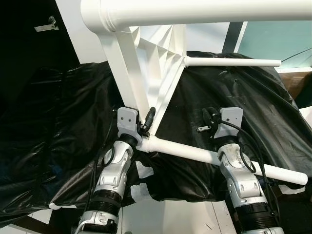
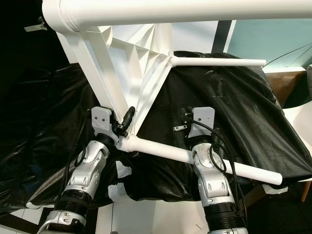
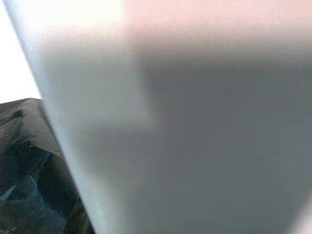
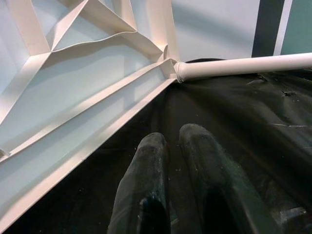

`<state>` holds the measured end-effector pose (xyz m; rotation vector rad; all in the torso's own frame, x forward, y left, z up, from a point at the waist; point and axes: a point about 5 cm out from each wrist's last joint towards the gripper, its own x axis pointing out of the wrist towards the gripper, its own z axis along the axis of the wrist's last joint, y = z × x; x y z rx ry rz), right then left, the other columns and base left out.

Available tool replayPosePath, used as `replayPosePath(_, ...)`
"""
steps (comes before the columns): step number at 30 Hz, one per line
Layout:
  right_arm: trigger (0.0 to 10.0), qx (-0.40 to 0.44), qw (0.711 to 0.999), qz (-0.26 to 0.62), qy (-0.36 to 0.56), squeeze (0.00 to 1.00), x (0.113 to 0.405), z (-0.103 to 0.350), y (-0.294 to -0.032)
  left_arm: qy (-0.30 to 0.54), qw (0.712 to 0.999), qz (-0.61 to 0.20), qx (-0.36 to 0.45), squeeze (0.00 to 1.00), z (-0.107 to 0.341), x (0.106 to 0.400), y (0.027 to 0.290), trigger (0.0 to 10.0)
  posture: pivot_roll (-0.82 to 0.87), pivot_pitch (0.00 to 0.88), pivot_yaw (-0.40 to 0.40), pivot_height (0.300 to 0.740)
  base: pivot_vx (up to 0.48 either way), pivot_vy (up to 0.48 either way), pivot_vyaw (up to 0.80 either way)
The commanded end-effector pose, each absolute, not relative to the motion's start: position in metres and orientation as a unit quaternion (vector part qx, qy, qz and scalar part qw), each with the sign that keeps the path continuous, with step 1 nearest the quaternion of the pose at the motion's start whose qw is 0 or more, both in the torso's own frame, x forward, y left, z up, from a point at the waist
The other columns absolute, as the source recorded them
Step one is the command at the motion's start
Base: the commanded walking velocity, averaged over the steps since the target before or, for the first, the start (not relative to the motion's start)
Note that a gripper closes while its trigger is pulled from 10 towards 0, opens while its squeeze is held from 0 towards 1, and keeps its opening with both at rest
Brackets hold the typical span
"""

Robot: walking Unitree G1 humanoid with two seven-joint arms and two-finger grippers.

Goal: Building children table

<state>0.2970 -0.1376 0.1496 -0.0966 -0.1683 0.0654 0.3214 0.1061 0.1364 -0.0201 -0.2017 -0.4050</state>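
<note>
A white plastic children's table (image 1: 156,53) stands tipped on its side on black sheeting, its ribbed underside facing me. One white leg (image 1: 219,158) runs from the near corner across to the right, and another (image 1: 234,62) sticks out farther back. A third (image 1: 195,12) crosses the top of the view. My left gripper (image 1: 147,122) is at the near corner and shut on the table's rim; its wrist view is blurred white plastic (image 3: 195,136). Just right of the table, over the sheeting, my right gripper (image 1: 210,117) is shut on nothing, its fingers (image 4: 146,161) pointing toward the far leg (image 4: 243,66).
Crumpled black plastic sheeting (image 1: 253,107) covers the whole work surface and drapes over its front edge. White floor (image 1: 170,219) shows below between my arms. A teal wall (image 1: 273,39) and a wooden edge (image 1: 297,78) lie at the back right.
</note>
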Motion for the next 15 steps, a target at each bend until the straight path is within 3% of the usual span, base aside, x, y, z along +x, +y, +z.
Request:
replayPosePath(1,10.0,-0.046,0.995,0.032,-0.081,0.0,0.297,0.148,-0.137,-0.034,0.999,0.036,-0.018,0.0,0.11,0.323,0.147,0.0,0.04,0.0,0.018,0.74,0.0,0.0,0.0)
replayPosePath(15,10.0,-0.046,0.995,0.031,-0.081,0.0,0.297,0.147,-0.138,-0.021,0.987,0.158,-0.02,0.0,0.1,0.313,0.183,0.0,0.05,0.0,0.017,0.74,0.0,0.0,0.0)
